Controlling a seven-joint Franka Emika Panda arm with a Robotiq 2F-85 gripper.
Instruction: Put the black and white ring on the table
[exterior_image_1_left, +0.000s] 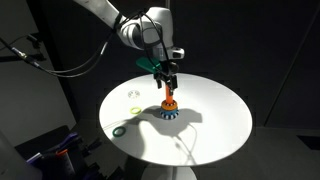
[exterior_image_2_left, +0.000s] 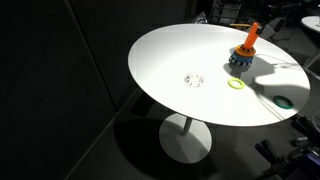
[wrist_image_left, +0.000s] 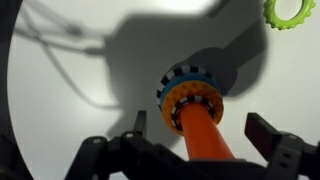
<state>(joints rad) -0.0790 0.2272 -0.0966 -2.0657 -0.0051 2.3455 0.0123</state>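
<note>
Fingers (wrist_image_left: 137, 124) of the gripper (wrist_image_left: 197, 125) stand spread wide in the wrist view, holding nothing, one on either side of the orange peg (wrist_image_left: 205, 135). The black and white ring (wrist_image_left: 176, 78) sits low on that peg, under an orange ring (wrist_image_left: 195, 100); a green ring (wrist_image_left: 290, 10) lies well apart. It looks like light, stiff plastic with a notched rim. It is probably best pinched across its outer edge and lifted straight up the peg, though the orange ring above is in the way.

In an exterior view the gripper (exterior_image_1_left: 168, 80) hangs just above the peg toy (exterior_image_1_left: 170, 106) on the table (exterior_image_1_left: 215, 120).

In an exterior view the table (exterior_image_2_left: 180, 50) looks smooth, hard and white, so a dropped ring could roll; the room around is dark.
</note>
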